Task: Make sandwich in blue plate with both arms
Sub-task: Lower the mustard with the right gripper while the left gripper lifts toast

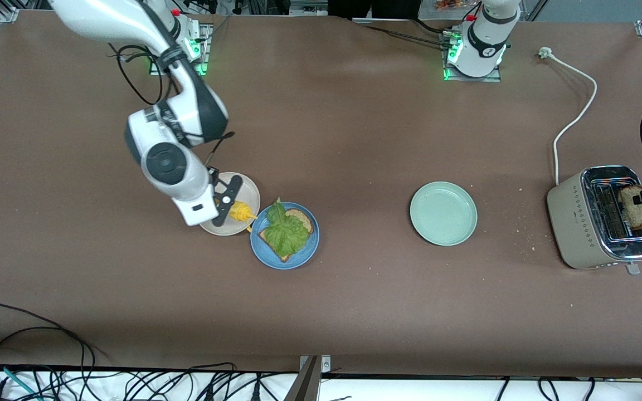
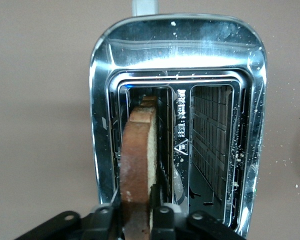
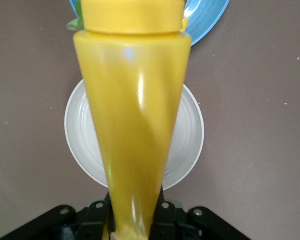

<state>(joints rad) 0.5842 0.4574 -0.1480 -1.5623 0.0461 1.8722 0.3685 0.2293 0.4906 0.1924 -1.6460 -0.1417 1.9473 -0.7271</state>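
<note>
Front view shows the blue plate (image 1: 285, 236) near the middle of the table, toward the right arm's end, with one slice of brown bread (image 1: 298, 218) on it and a ruffled lettuce leaf (image 1: 286, 230) lying on top of that slice. So the sandwich is about half made: the bottom slice and the leaf are in place, and the top slice is not yet there. The right gripper (image 1: 230, 209) hangs over the beige plate (image 1: 246, 192) just beside the blue plate, and its fingers are closed on a yellow squeeze bottle (image 3: 132, 107), whose nozzle end points toward the blue plate. If sauce is already on the leaf, I cannot tell. At the left arm's end of the table stands the toaster (image 1: 602, 220), and a second bread slice (image 2: 138, 167) sticks up from one of its slots. The left gripper (image 2: 137, 216) is over the toaster, with its fingers closing on both faces of this slice, which is not yet lifted clear of the slot. A pale green plate (image 1: 443, 213) lies empty between the toaster and the blue plate. What remains, in my judgement, is to lift this toast out, carry it across and lay it on the lettuce.
</note>
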